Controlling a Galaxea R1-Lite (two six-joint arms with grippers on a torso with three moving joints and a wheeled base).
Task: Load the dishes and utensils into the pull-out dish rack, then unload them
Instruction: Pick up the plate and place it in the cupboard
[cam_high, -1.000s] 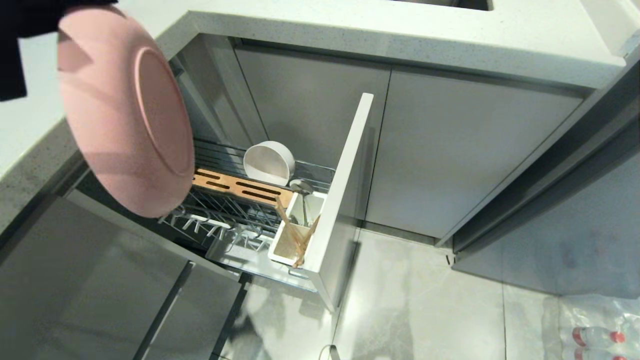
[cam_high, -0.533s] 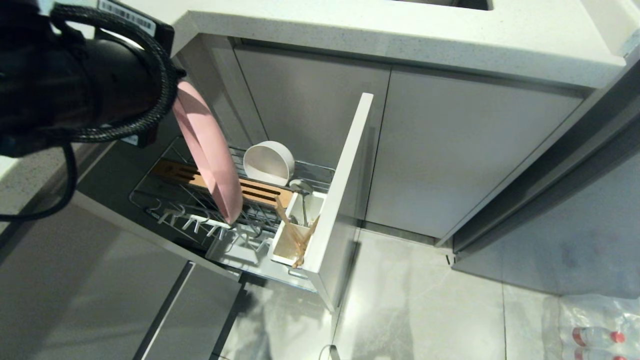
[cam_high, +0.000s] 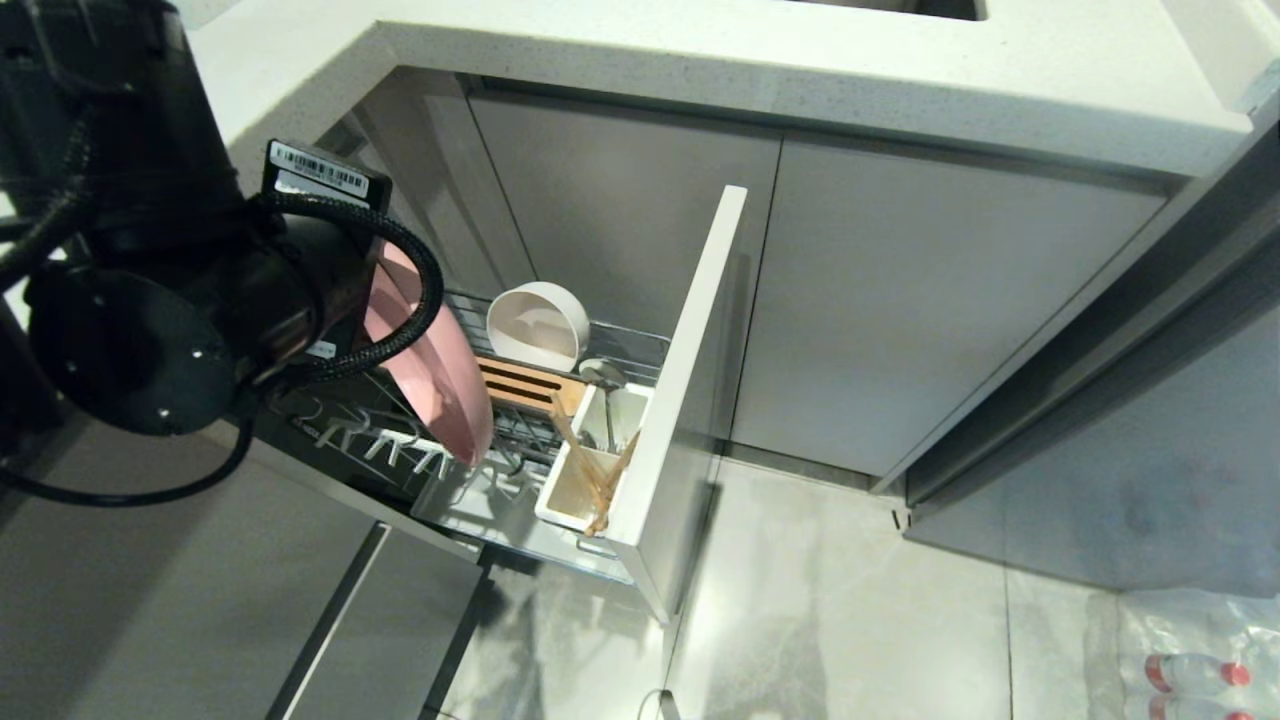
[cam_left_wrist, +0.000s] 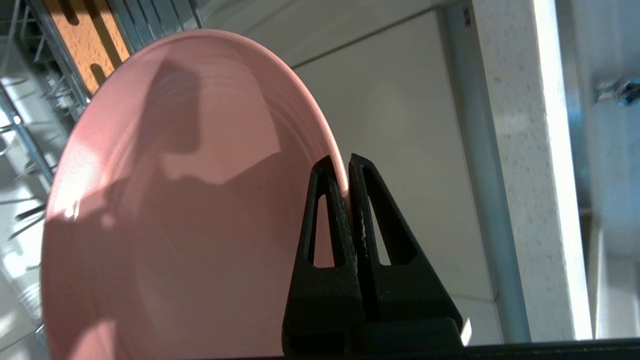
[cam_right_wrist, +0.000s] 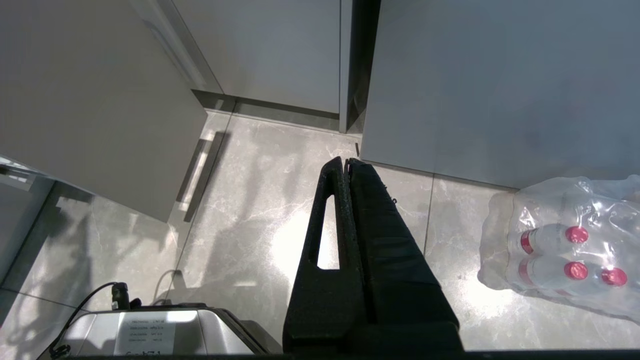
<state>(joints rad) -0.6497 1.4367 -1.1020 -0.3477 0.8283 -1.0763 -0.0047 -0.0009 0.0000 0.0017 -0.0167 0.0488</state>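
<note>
My left gripper (cam_left_wrist: 344, 162) is shut on the rim of the pink plate (cam_left_wrist: 175, 200). In the head view the plate (cam_high: 440, 390) stands on edge, its lower rim still above the pull-out dish rack (cam_high: 400, 450); my left arm hides the gripper there. The white bowl (cam_high: 537, 325) stands on its side at the rack's back, behind the wooden strip (cam_high: 530, 385). The chopsticks (cam_high: 590, 470) and the spoon (cam_high: 603, 374) stand in the white utensil cup (cam_high: 560, 505) by the front panel (cam_high: 690, 360). My right gripper (cam_right_wrist: 346, 162) hangs shut over the floor, holding nothing.
The white countertop (cam_high: 700, 60) overhangs the rack, with grey cabinet doors (cam_high: 930, 300) to the right. A wrapped pack of water bottles (cam_right_wrist: 565, 250) lies on the tiled floor at the right. My own base (cam_right_wrist: 150, 330) shows below the right gripper.
The pink plate has swung from face-on at the upper left to edge-on and has come down over the rack. My left arm has moved into the head view with it.
</note>
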